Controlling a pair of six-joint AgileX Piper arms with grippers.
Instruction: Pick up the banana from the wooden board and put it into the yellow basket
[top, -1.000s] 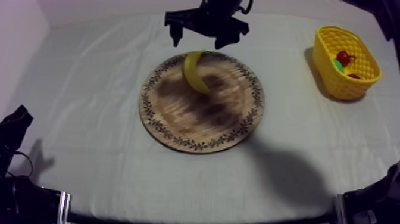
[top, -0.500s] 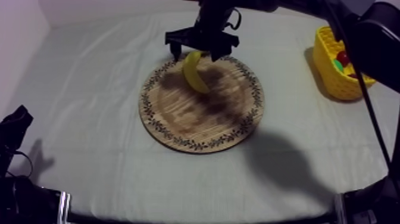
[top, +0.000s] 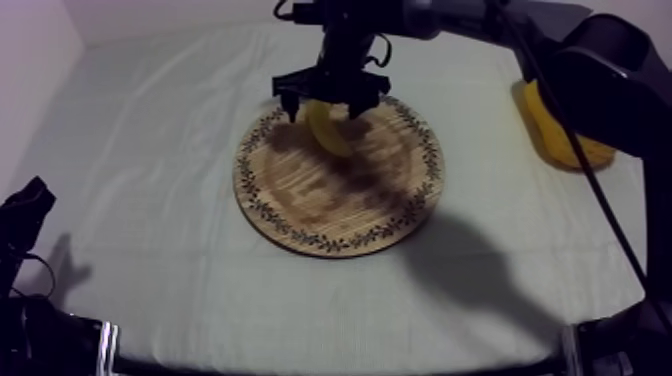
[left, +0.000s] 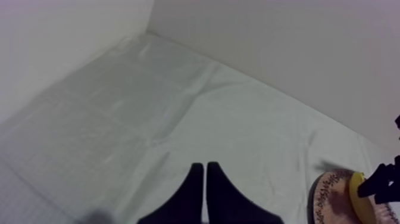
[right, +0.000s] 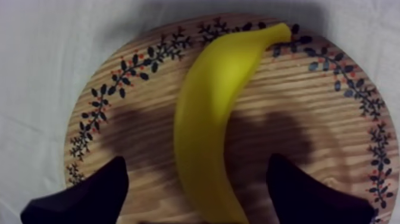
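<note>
One banana (top: 330, 130) on one board (top: 330, 205), right gripper (right: 196, 173) spread astride; left gripper (left: 205, 170) pressed together.

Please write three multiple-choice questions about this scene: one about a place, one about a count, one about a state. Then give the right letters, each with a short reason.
1. Where on the wooden board does the banana lie?
A. at its very middle, far from the rim
B. with one end at the patterned rim
C. half off the edge

2. How many fruits lie on the board?
A. one
B. two
C. three

3. How do the fingers of the right gripper stand?
A. shut on the banana
B. shut on nothing
C. open, one at each side of the banana

Key:
1 B: the banana's tip reaches the rim's pattern.
2 A: the banana lies there alone.
3 C: both fingers stand clear of the banana's sides.
</note>
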